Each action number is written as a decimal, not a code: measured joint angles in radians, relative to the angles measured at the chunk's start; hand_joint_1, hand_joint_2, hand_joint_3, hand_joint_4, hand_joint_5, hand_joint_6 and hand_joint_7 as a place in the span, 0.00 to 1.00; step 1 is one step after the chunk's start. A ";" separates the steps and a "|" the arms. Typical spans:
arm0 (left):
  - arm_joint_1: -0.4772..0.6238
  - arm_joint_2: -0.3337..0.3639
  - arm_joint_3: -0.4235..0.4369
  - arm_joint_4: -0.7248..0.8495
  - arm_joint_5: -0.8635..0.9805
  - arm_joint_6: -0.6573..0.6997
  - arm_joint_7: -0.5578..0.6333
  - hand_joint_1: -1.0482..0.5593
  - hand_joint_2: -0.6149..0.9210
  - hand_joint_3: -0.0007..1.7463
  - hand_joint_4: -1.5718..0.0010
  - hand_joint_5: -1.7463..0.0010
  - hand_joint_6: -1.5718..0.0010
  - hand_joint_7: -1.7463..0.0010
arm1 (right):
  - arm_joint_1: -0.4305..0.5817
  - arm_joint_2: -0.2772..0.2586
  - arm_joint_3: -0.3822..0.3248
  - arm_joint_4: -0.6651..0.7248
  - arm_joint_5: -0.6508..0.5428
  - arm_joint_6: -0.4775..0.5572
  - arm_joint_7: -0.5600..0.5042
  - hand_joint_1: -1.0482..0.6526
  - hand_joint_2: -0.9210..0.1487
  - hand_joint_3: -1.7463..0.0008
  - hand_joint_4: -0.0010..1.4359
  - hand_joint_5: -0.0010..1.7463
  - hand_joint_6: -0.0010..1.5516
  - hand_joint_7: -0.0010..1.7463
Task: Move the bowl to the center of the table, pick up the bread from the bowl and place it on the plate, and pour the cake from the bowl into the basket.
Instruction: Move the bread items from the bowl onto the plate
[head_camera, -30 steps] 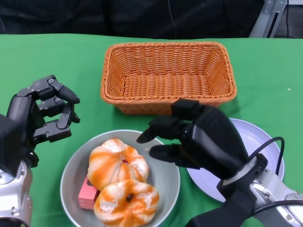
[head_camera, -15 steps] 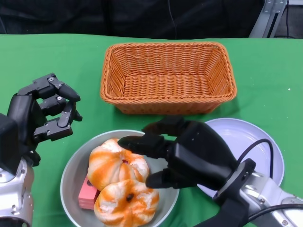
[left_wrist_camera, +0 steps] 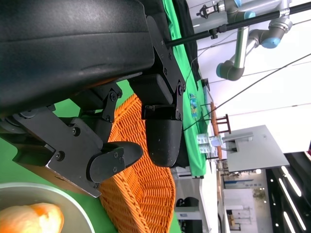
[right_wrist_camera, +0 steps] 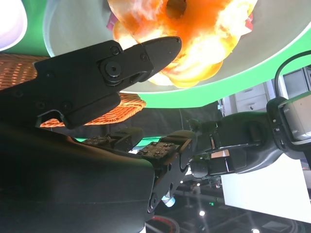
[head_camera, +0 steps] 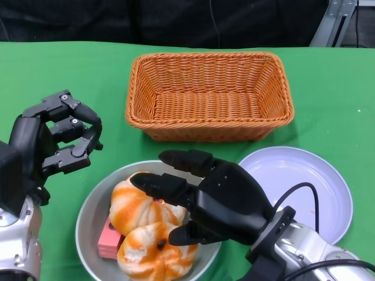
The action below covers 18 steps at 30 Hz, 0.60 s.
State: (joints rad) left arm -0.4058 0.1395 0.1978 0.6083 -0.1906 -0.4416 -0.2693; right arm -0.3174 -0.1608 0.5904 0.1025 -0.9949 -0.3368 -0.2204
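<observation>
A grey bowl [head_camera: 92, 202] stands at the near middle of the green table. It holds two orange-and-white breads, one further back [head_camera: 133, 206] and one nearer [head_camera: 153, 256], with a pink cake [head_camera: 108, 237] at their left. My right hand [head_camera: 214, 199] hovers over the bowl's right half. Its fingers [head_camera: 157, 184] are spread above the further bread and grip nothing. In the right wrist view a fingertip [right_wrist_camera: 154, 48] lies close to a bread [right_wrist_camera: 204, 29] with a gap between them. My left hand [head_camera: 51, 145] is left of the bowl, fingers bent and holding nothing.
The orange wicker basket [head_camera: 208, 93] stands just behind the bowl. A pale lilac plate [head_camera: 310, 181] lies to the bowl's right, partly under my right forearm. The left wrist view shows the basket [left_wrist_camera: 141, 194] and the bowl's rim [left_wrist_camera: 73, 216].
My right hand has swung left from above the plate's edge to over the bowl, with its fingers spreading out above the further bread. The left hand has barely moved.
</observation>
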 measured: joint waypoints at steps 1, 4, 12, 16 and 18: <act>0.002 -0.004 -0.001 -0.013 0.010 0.004 0.019 0.63 0.76 0.60 0.47 0.12 0.44 0.26 | -0.003 0.002 0.013 0.012 -0.012 0.007 0.003 0.13 0.06 0.99 0.22 0.03 0.24 0.00; 0.010 -0.019 -0.002 -0.044 0.020 0.020 0.049 0.64 0.73 0.63 0.47 0.12 0.43 0.26 | -0.004 0.003 0.043 0.041 -0.026 0.020 0.017 0.12 0.06 1.00 0.22 0.03 0.24 0.00; 0.018 -0.022 -0.003 -0.048 0.019 0.029 0.052 0.65 0.70 0.68 0.47 0.14 0.44 0.28 | -0.034 0.007 0.074 0.105 -0.034 0.021 -0.004 0.12 0.07 1.00 0.24 0.04 0.24 0.00; 0.018 -0.022 -0.003 -0.048 0.019 0.028 0.052 0.66 0.70 0.68 0.47 0.15 0.44 0.28 | -0.038 0.008 0.084 0.109 -0.034 0.021 -0.010 0.12 0.06 1.00 0.24 0.03 0.24 0.00; 0.018 -0.022 -0.002 -0.048 0.019 0.025 0.052 0.66 0.72 0.67 0.47 0.16 0.43 0.29 | -0.047 0.012 0.092 0.134 -0.037 0.024 -0.016 0.12 0.07 1.00 0.25 0.04 0.24 0.00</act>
State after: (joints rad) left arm -0.3878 0.1179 0.1955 0.5605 -0.1713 -0.4161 -0.2178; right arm -0.3642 -0.1489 0.6824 0.2365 -1.0316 -0.3124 -0.2361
